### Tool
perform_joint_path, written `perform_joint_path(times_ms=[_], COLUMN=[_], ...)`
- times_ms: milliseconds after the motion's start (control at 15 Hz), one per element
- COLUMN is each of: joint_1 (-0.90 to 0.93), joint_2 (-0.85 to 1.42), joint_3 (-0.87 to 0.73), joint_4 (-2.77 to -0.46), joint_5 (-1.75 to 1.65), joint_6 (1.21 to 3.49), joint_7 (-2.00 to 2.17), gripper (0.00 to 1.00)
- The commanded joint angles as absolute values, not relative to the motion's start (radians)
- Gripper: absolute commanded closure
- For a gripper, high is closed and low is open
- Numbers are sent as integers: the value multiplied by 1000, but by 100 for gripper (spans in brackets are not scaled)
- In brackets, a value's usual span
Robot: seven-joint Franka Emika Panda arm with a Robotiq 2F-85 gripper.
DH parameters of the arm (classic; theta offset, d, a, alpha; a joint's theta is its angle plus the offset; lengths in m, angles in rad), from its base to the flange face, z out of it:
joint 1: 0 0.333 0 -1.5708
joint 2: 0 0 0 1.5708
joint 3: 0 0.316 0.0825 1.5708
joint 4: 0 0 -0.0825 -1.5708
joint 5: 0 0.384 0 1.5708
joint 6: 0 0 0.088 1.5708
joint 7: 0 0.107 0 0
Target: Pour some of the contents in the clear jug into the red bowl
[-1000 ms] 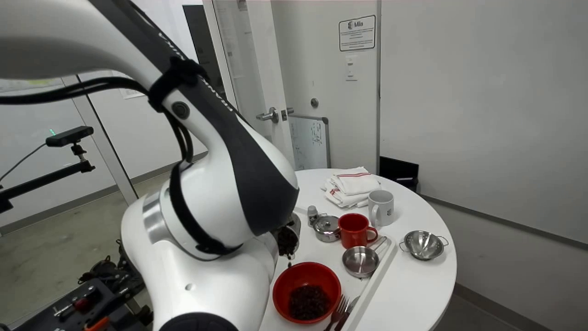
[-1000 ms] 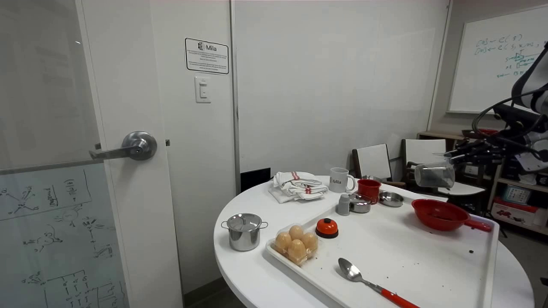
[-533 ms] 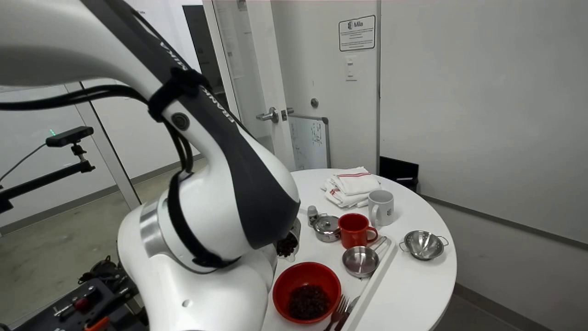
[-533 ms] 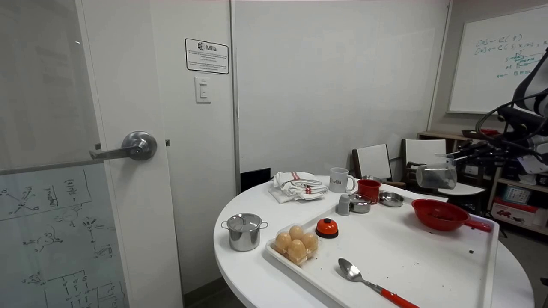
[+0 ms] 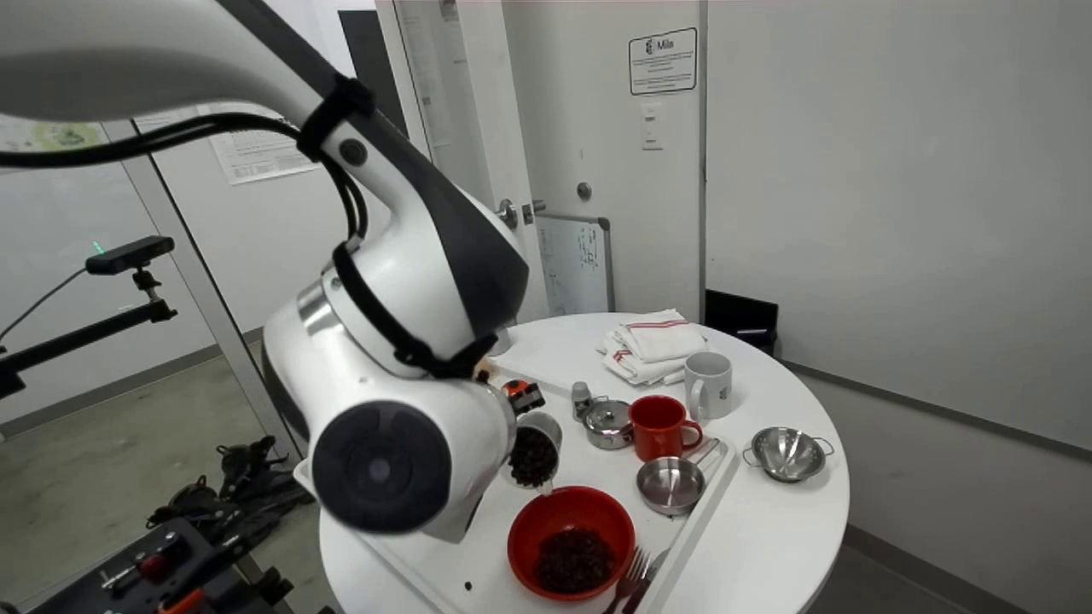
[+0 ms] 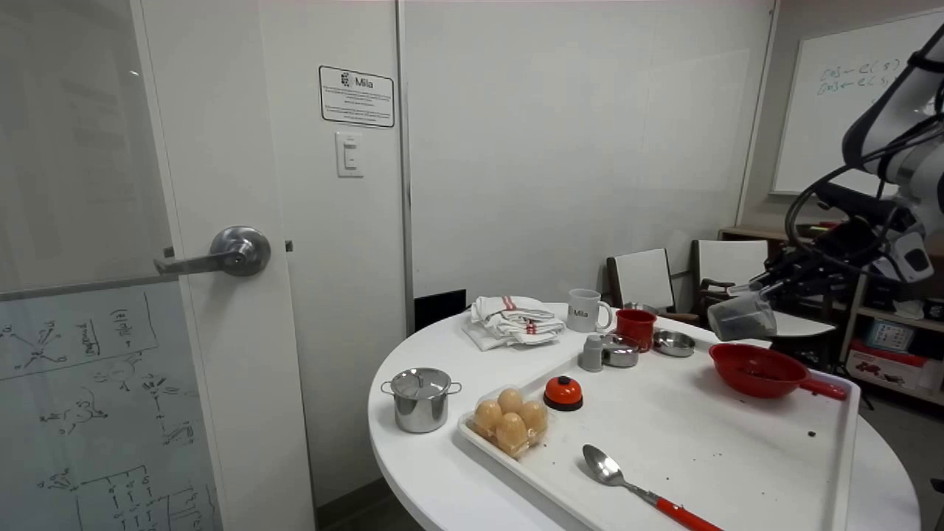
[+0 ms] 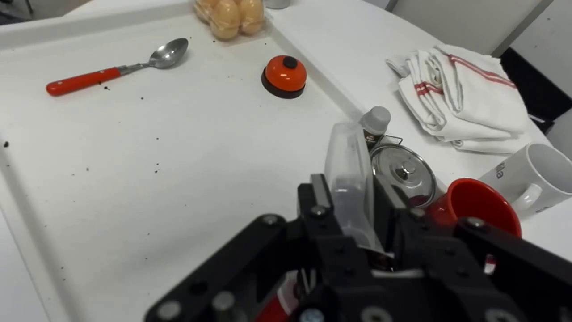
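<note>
Near red bowl [image 5: 567,510], claw [image 7: 353,197] clamped on handle [image 7: 347,154] of tilted clear jug [image 6: 741,318], dark contents [image 5: 532,458] inside.

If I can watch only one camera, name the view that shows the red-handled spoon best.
The wrist view: it shows the red-handled spoon whole, well inside the picture. An exterior view shows it too, but the bottom edge cuts its handle short. It shows in no further view.

Tray [image 6: 737,442] on table [image 6: 450,472], bowl [image 6: 752,382] and spoon [image 6: 653,498] in tray, jug [image 6: 742,317] above
</note>
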State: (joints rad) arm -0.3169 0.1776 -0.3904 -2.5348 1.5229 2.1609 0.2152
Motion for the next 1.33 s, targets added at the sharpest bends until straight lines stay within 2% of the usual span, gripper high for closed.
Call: perform_joint_path(times_ms=[0,200,400,1267], joint_1=[-241,-203,-220,-437], joint_2=[100,80,59,105], joint_3=[-329,-281,-276,-435], joint_4=[-2531,-2511,-2498,-2503], joint_5=[1439,1317,1242,1354], joint_6=[2327,2397,2340,1824], joint_7=[336,440,457,328], gripper=[93,93,93,93])
